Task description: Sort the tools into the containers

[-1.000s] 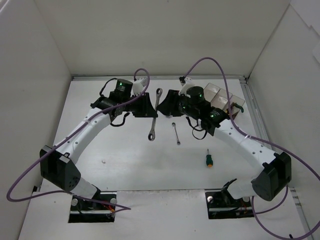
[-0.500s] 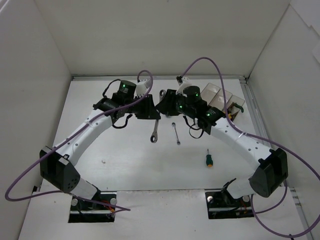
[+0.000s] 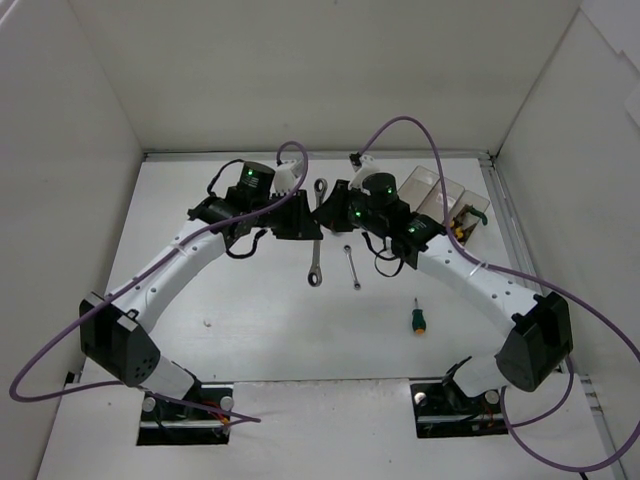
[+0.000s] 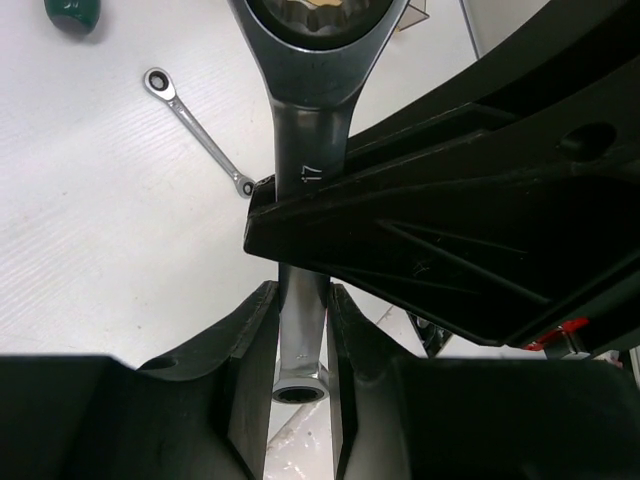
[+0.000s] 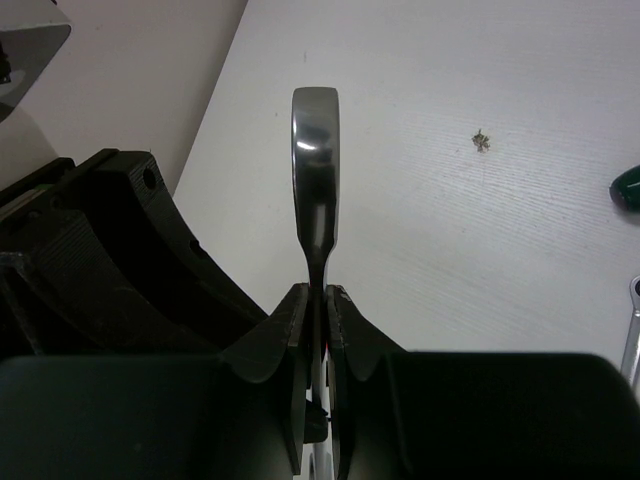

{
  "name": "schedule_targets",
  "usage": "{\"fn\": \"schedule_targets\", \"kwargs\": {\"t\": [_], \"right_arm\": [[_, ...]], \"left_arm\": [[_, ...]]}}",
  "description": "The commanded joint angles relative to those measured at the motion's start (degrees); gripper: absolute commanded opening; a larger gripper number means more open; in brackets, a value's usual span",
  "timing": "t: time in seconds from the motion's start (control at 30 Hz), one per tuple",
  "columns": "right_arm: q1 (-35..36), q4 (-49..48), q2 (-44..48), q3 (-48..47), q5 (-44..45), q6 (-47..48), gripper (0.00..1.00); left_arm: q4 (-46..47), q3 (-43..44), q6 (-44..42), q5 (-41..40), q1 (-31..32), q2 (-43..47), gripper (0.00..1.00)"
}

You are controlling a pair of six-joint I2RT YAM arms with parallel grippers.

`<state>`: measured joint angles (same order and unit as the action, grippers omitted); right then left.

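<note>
A large silver wrench [image 3: 314, 262] hangs above the table between both arms. My left gripper [image 3: 303, 218] is shut on its shaft; in the left wrist view the wrench [image 4: 308, 170] runs up from between the fingers [image 4: 252, 340]. My right gripper [image 3: 326, 208] is shut on the same wrench, seen edge-on [image 5: 316, 150] in the right wrist view. A small silver wrench [image 3: 352, 267] and a green-handled screwdriver [image 3: 418, 320] lie on the table. The clear containers [image 3: 438, 190] stand at the back right, with yellow-handled pliers [image 3: 460, 224] inside.
White walls enclose the table on three sides. The right gripper's black body [image 4: 460, 230] crosses the left wrist view. The small wrench [image 4: 195, 125] lies below the grippers. Purple cables loop over both arms.
Both grippers have moved closer together, and the large wrench has shifted slightly right and nearer with the left gripper. The right gripper now overlaps the wrench's upper part.
</note>
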<state>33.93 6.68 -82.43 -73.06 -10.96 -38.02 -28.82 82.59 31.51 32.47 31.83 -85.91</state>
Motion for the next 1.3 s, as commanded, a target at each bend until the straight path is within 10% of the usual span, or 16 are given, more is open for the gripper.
{"fn": "schedule_targets", "kwargs": {"t": [0.0, 0.17, 0.53, 1.27], "right_arm": [[0.26, -3.60, 2.54, 0.89, 1.47, 0.49, 0.00], [0.34, -3.60, 4.12, 0.90, 2.78, 1.28, 0.00], [-3.61, -3.08, 5.53, 0.46, 4.36, 1.81, 0.00], [-25.75, 3.17, -7.46, -20.63, 21.24, 9.98, 0.00]], "left_arm": [[4.83, 2.93, -0.13, -0.56, 0.16, 3.38, 0.00], [3.77, 1.71, -0.66, -2.67, 0.16, 3.99, 0.48], [1.31, -2.42, -2.85, -11.27, 0.16, 8.91, 0.98], [-14.86, -26.77, -7.16, -50.04, -6.35, 43.63, 1.00]]}}
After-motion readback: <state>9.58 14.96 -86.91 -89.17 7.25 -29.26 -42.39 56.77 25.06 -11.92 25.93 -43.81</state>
